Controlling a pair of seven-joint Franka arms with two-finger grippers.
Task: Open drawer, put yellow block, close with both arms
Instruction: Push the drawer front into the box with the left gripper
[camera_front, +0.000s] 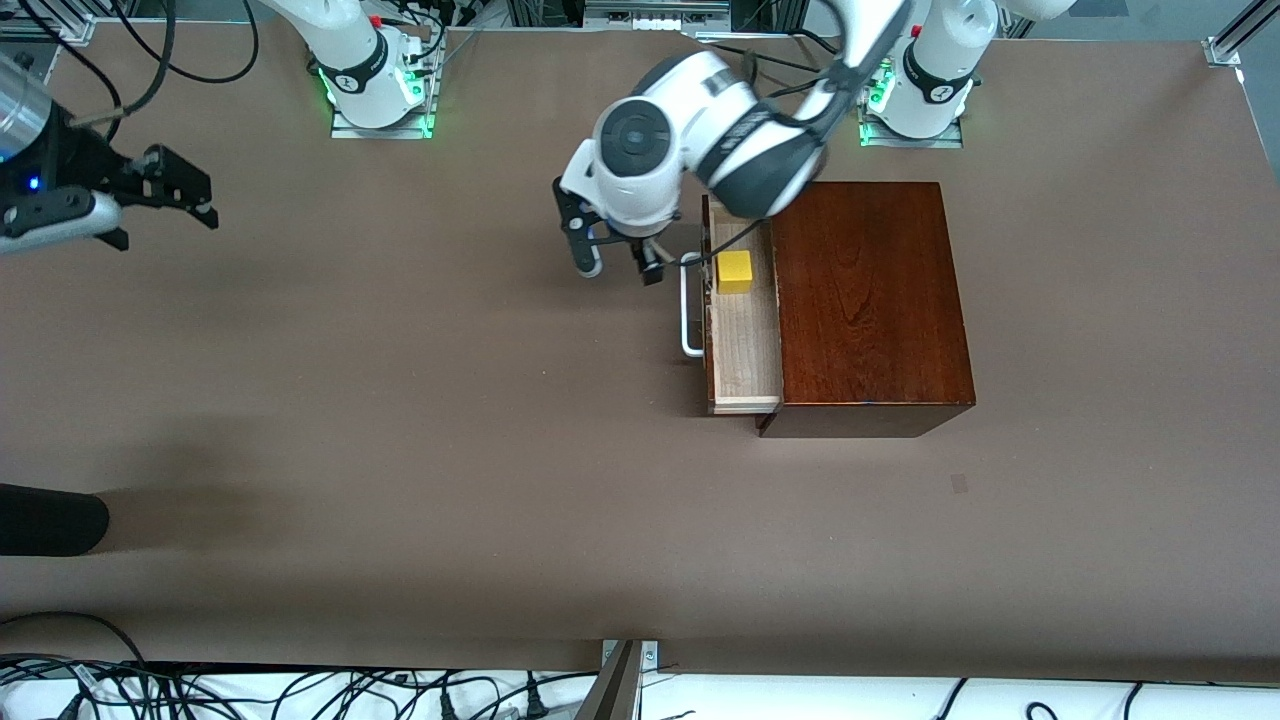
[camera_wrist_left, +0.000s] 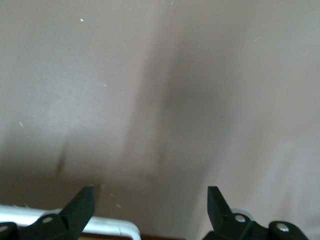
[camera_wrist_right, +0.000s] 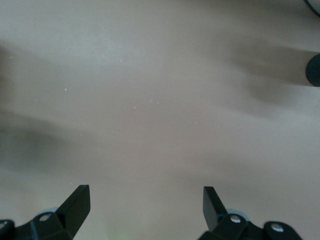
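Note:
The dark mahogany box (camera_front: 868, 300) stands toward the left arm's end of the table. Its drawer (camera_front: 745, 340) is pulled partly out, with the white loop handle (camera_front: 690, 310) on its front. The yellow block (camera_front: 734, 271) lies in the drawer tray, at the end farther from the front camera. My left gripper (camera_front: 618, 268) is open and empty, well above the table just in front of the drawer, beside the handle's farther end. The handle (camera_wrist_left: 107, 224) shows between its fingertips in the left wrist view. My right gripper (camera_front: 190, 200) is open and empty, waiting above the table at the right arm's end.
A dark rounded object (camera_front: 50, 520) lies at the table's edge at the right arm's end, nearer to the front camera. It also shows in the right wrist view (camera_wrist_right: 314, 70). Cables run along the table's near edge (camera_front: 300, 690).

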